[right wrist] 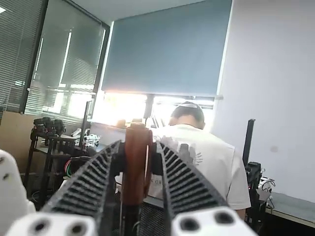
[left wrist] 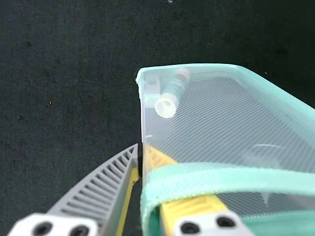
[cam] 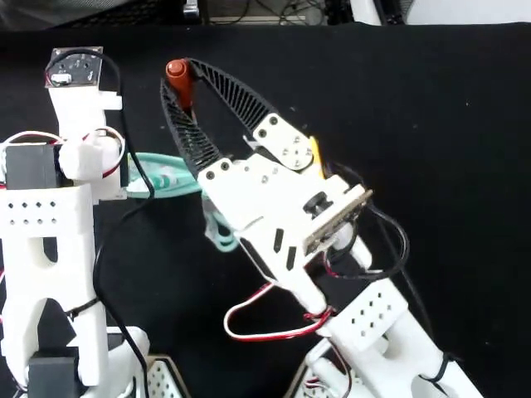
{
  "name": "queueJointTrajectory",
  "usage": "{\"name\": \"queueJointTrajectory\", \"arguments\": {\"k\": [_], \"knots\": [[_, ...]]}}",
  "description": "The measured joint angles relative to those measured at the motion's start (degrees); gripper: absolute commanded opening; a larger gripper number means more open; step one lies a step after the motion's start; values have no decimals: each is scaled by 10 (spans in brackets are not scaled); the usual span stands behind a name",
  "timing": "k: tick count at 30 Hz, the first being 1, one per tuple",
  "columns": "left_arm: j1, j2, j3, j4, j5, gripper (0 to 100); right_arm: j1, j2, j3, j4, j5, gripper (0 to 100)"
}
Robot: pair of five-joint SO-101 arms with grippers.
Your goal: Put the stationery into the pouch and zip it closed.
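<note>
In the high view, we are seeing the right gripper point(cam: 181, 81) in the upper left of the frame, its jaws clamping a red pen point(cam: 176, 71) right at their tips. The teal pouch point(cam: 166, 176) is lying at left centre, just below the pen and partly hidden under the arms. We are judging that a pen gripped so near the tips could pivot or slip and miss the mouth. In the left wrist view, the left gripper point(left wrist: 141, 157) is pinching the pouch point(left wrist: 221, 123) by its edge between grey and yellow jaws, with a white-capped tube point(left wrist: 168, 101) lying inside. A weak pinch could let the opening sag shut. In the right wrist view, the right gripper point(right wrist: 139, 146) is squeezing the pen point(right wrist: 134, 182) and facing the room, so aiming the tip could go astray.
</note>
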Motion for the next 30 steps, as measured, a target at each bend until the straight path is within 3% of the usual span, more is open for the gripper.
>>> {"name": "queueJointTrajectory", "arguments": {"k": [6,17,30], "knots": [[0,0,0,0,0,32,0,4,0,0,-69,13],[0,0,0,0,0,32,0,47,8,16,-76,13],[1,0,0,0,0,32,16,15,141,16,-79,13]]}}
